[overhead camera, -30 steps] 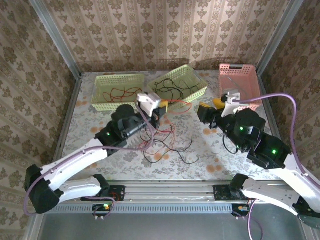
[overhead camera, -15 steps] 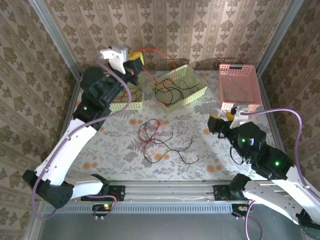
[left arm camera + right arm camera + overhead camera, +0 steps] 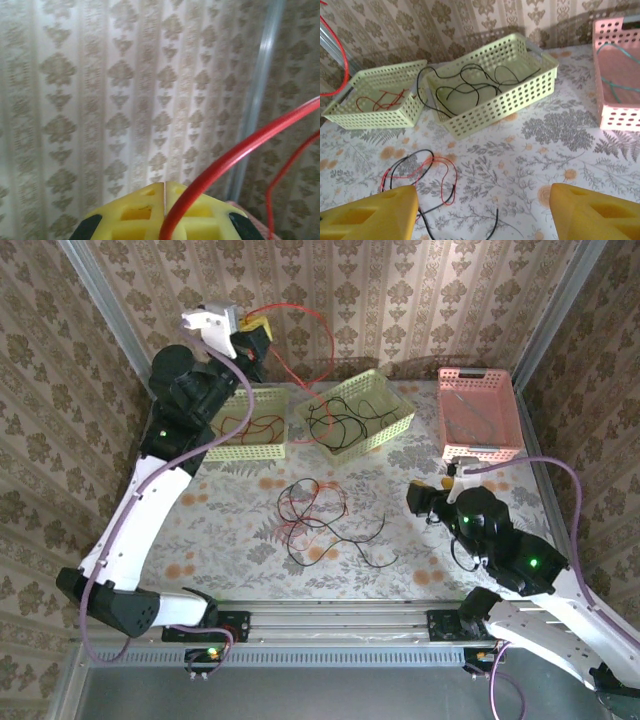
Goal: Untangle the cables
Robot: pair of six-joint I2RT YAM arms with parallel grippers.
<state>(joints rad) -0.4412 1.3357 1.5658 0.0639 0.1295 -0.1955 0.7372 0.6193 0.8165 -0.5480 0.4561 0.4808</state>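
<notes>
From overhead, three baskets line the far side of the flowered surface [image 3: 230, 530]: a left green basket [image 3: 255, 450] holding red wires, a middle green basket [image 3: 375, 440] holding black ones, and a pink basket [image 3: 480, 450]. The loose cables [image 3: 315, 515], red and black, lie looped mid-surface, well apart from the right claw [image 3: 420, 502], which hangs well above the table near the pink basket. The left claw [image 3: 255, 335] is raised high against the wallpaper, and a red cable [image 3: 325, 335] arcs from it down toward the middle basket. At the left wrist, the yellow fingers [image 3: 140, 210] are clenched on that red cable. At the right wrist, the fingers [image 3: 370, 215] are spread wide with nothing between them, and a teal wire [image 3: 615, 87] lies in the pink basket.
</notes>
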